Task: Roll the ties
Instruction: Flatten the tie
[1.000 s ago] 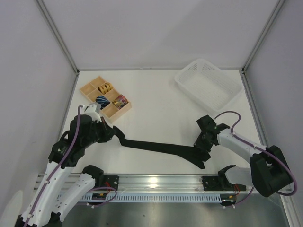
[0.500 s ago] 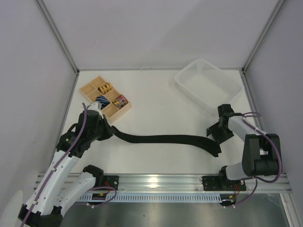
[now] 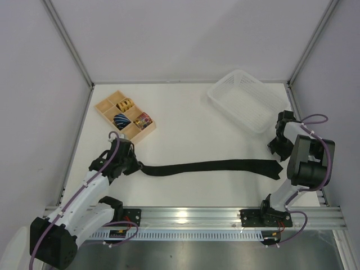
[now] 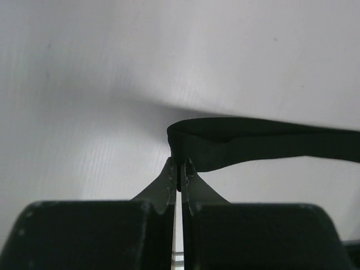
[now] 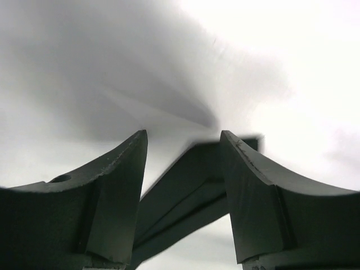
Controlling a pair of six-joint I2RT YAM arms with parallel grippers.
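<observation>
Tie (image 3: 208, 166) lies flat, unrolled, near the table's (image 3: 185, 112) front edge; my left gripper (image 4: 179, 169) pinches its end, right gripper (image 5: 183, 136) spread, empty.

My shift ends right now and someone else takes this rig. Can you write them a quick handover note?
Left gripper: shut on the narrow end of the black tie.
Right gripper: open, by the wide end, gripping nothing.
The tie lies stretched out flat across the table, unrolled.
Done: tie laid out straight.
Left: roll it into a coil.
</observation>
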